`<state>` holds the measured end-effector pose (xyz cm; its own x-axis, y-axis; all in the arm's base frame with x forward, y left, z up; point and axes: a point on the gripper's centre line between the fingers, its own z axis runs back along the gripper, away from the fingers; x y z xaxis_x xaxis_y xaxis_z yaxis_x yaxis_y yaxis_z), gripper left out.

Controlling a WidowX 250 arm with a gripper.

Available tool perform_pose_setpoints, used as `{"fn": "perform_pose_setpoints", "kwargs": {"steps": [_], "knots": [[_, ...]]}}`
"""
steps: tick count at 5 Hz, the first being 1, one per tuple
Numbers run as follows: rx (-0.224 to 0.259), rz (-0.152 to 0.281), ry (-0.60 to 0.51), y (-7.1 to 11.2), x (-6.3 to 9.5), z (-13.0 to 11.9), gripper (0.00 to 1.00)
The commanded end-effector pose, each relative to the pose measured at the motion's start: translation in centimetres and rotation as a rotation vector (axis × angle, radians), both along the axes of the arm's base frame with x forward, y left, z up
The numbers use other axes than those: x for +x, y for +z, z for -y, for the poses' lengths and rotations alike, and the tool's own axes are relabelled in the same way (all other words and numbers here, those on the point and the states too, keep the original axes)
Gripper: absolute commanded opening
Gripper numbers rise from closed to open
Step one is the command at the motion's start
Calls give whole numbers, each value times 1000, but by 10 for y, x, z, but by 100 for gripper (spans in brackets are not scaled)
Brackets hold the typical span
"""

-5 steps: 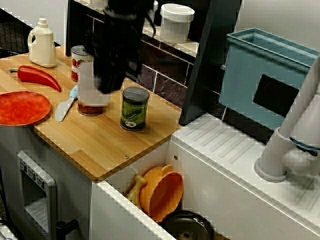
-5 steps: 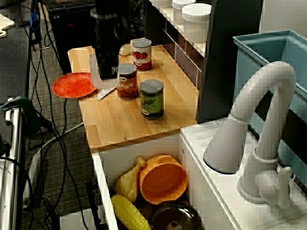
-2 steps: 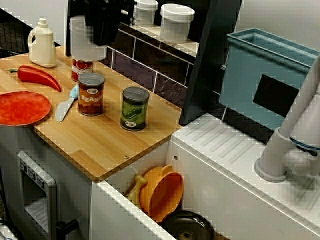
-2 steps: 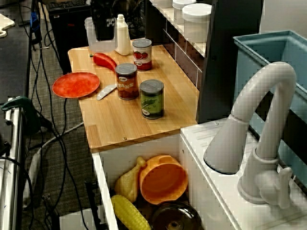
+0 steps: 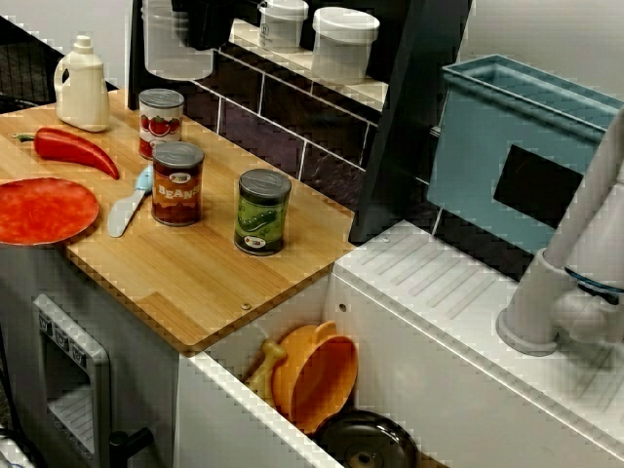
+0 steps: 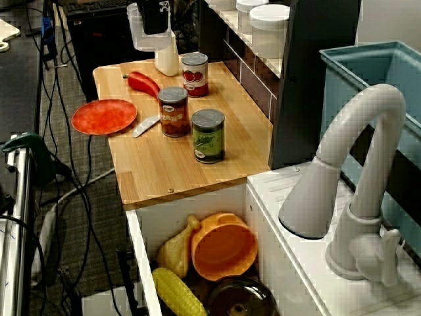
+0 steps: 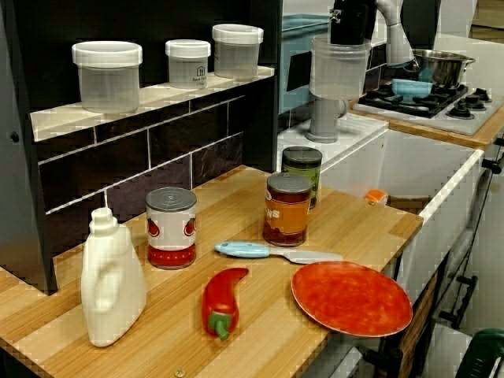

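Clear tub (image 7: 339, 67) hangs high over the wooden counter (image 7: 236, 216), pinched at its top by the closed gripper (image 7: 352, 27), lifted clear but not yet set down anywhere.

Place: play kitchen set up in a lab.
Kitchen signs: sink (image 6: 148, 227) and faucet (image 6: 358, 171) beside the wooden desk (image 6: 171, 164); stove (image 7: 429, 102) with pot (image 7: 441, 67) beyond.
Lab signs: cables (image 6: 72, 178) beside the desk.

Knife (image 5: 127, 203) between plate (image 5: 39, 210) and middle can (image 5: 177, 183) on counter (image 5: 195, 283); container (image 7: 339, 69) above, apparently in tool (image 7: 351, 27)
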<state>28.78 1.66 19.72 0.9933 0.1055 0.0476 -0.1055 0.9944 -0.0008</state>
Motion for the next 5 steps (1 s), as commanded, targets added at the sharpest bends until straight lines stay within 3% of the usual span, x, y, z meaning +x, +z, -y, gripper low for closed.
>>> {"fn": "perform_pose_setpoints", "kwargs": {"steps": [1,3,5], "knots": [[25,51,15,20,29,-32,0],[50,33,18,19,42,-56,0],[70,72,-8,23,39,-71,0]]}}
